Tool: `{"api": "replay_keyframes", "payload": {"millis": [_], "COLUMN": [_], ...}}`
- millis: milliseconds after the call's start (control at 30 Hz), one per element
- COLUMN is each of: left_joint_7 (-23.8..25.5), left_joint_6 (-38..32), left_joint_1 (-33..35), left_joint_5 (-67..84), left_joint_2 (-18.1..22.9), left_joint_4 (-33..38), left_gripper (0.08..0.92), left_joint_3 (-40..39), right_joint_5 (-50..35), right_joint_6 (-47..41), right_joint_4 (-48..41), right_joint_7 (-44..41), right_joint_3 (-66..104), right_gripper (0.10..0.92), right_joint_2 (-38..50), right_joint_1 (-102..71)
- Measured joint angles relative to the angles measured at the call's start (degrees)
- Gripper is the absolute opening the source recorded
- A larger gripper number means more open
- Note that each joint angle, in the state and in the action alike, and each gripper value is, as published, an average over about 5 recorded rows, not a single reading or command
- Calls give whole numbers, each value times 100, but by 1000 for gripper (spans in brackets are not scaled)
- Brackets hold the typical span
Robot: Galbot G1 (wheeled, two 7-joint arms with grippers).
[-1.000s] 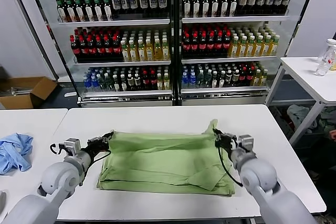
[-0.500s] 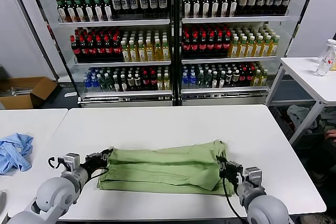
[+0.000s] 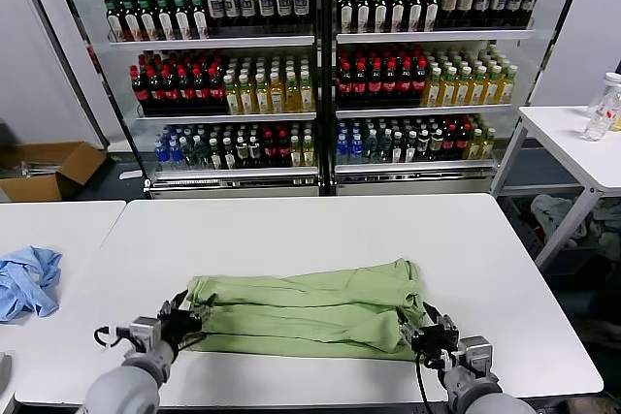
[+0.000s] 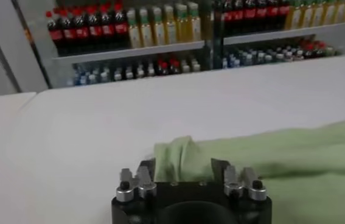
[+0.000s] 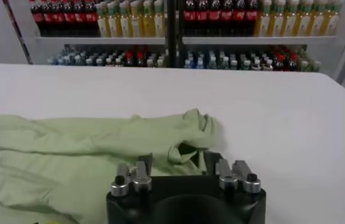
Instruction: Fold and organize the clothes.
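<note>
Shirt [image 3: 306,302] folded along table's [image 3: 320,220] near edge, left end effector [image 3: 184,322] and right end effector [image 3: 419,334] spread wide at its ends.

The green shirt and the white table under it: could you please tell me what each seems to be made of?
The green shirt looks like soft woven cloth, probably cotton, matte: it lies in rolled folds with fine creases and no shine. The white table looks like a hard, smooth top, perhaps laminate, with a faint sheen; the exact material cannot be told.

A shop-like room: glass-door drinks coolers [image 3: 315,65] packed with bottles behind white tables [image 3: 320,225].
</note>
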State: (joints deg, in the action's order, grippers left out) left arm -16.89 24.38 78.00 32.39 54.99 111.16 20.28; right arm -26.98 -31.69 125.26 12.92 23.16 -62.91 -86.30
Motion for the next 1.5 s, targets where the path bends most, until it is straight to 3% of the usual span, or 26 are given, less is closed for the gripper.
{"api": "replay_keyframes", "payload": {"millis": [133,267,700,1100,1500], "left_joint_7": [-248,-440,-584,-380,-99], "left_joint_6": [-53,-98,-170,-138,-98], "left_joint_1": [52,43,43,-167,-227], "left_joint_5": [-323,-540,-659,253,1315], "left_joint_2": [303,543,797,563,-447], "left_joint_4": [-72,-191,-360,-519,-607], "left_gripper": [779,802,446,118,97], "left_joint_3": [-47,-80,-75,322,1741], "right_joint_5": [74,115,183,183,146], "right_joint_6": [4,4,4,8,24], "right_joint_4": [77,142,235,336,389], "right_joint_7": [-2,-4,-4,-1,17], "right_joint_3": [27,72,173,255,278], "right_gripper": [789,820,823,823,823], "right_joint_2": [-48,-51,-110,-92,-94], "right_joint_1": [-113,-202,-364,-429,-402]}}
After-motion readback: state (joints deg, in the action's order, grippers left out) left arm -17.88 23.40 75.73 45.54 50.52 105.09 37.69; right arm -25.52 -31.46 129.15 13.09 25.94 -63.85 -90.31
